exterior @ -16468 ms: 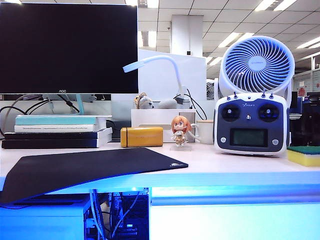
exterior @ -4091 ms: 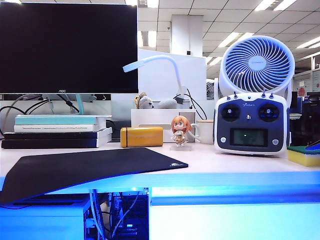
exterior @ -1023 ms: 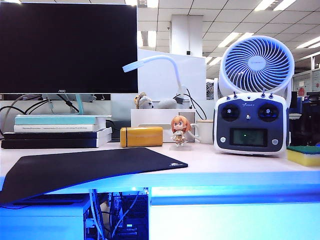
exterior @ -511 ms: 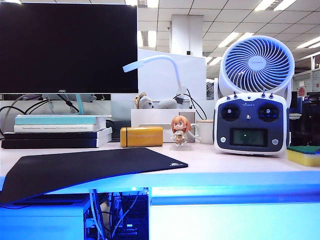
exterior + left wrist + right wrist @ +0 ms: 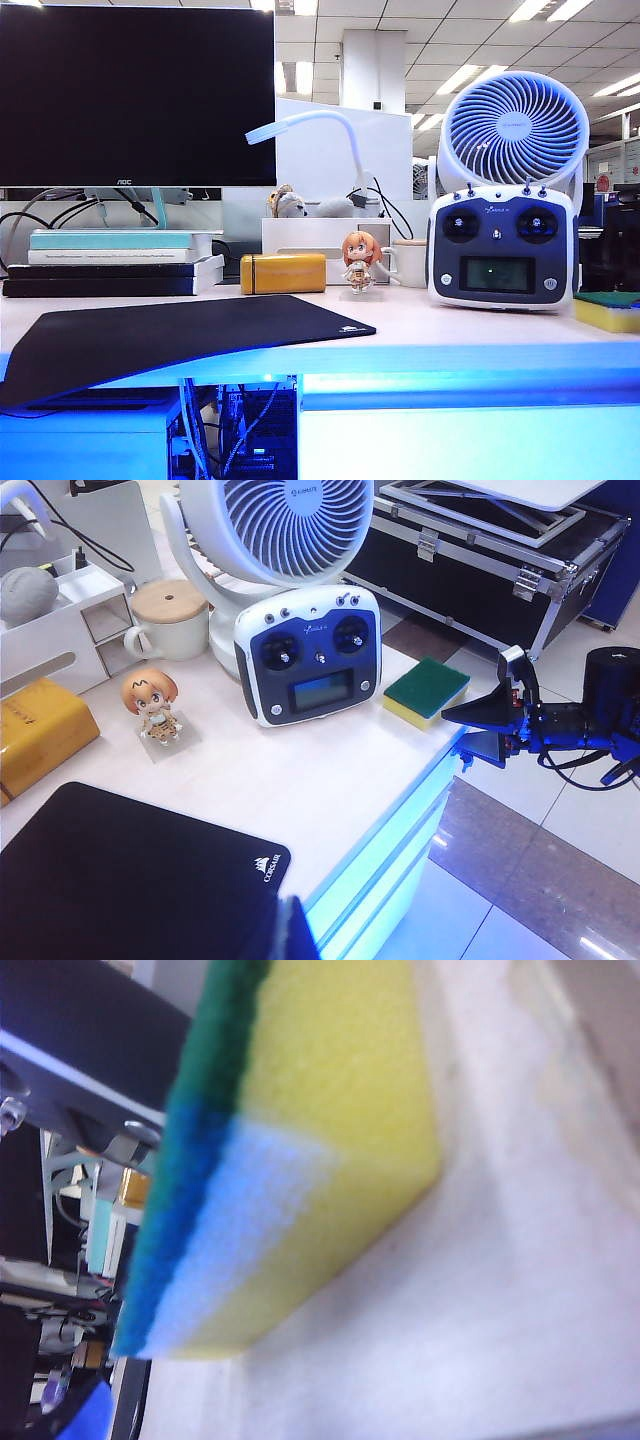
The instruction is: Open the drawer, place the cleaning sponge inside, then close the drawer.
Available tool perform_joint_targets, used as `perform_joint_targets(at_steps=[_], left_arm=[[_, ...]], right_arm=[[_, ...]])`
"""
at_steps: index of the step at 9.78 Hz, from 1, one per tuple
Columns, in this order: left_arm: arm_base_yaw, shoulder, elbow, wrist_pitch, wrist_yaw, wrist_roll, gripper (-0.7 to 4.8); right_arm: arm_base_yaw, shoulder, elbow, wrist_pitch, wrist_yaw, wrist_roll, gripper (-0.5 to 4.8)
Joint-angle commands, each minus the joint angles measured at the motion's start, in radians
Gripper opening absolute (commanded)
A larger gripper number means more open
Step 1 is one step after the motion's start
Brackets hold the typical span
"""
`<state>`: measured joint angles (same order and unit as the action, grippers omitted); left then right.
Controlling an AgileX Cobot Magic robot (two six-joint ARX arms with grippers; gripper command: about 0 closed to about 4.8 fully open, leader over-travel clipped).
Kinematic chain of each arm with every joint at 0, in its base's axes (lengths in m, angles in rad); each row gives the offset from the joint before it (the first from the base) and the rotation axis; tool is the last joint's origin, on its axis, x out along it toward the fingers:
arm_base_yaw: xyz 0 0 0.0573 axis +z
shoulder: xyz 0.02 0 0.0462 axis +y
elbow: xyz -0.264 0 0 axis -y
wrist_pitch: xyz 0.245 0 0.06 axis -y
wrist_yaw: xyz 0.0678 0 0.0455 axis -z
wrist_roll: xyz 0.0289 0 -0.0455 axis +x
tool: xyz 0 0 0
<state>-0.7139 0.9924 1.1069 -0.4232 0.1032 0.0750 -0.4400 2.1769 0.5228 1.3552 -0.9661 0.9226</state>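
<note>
Now the spread right claw [image 5: 478,730] hovers off the table's [image 5: 300,780] corner beside the cleaning sponge [image 5: 427,691]; it should straddle it squarely. Left claw's state: closed, empty.

One sponge [image 5: 608,311], one fan [image 5: 514,125], one figurine [image 5: 361,262], one monitor [image 5: 137,95], four stacked books [image 5: 115,262].

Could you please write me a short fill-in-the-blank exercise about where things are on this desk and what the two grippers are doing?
1. The sponge lies on the desk beside the remote controller, its ____ layer facing up.
2. The right gripper hangs off the desk's end near the sponge, its jaws ____.
3. The drawer under the desktop is ____.
4. The left gripper is above the black ____.

Missing words: green; open; closed; mouse pad
</note>
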Motion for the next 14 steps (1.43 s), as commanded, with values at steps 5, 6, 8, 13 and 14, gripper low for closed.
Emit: perform_joint_targets(at_steps=[5,6,8,13,14], left_arm=[[0.000,-0.002,0.005,-0.009,0.002,0.004,-0.05],[0.000,-0.002,0.005,-0.009,-0.018,0.007,-0.05],[0.000,-0.002,0.005,-0.009,-0.017,0.008,-0.05],[0.000,-0.002,0.004,-0.010,-0.017,0.008,-0.05],[0.000,-0.002,0.004,-0.010,-0.017,0.008,-0.05]], right_arm=[[0.000,-0.010,-0.001,0.063,-0.137,-0.068,4.79],[-0.067,-0.009,-0.078,0.063,-0.108,-0.104,4.79],[-0.079,0.006,-0.082,0.063,-0.084,-0.134,4.79],[-0.075,0.016,0.018,0.060,-0.090,-0.024,4.79],[-0.074,0.016,0.016,0.063,-0.132,-0.027,4.79]])
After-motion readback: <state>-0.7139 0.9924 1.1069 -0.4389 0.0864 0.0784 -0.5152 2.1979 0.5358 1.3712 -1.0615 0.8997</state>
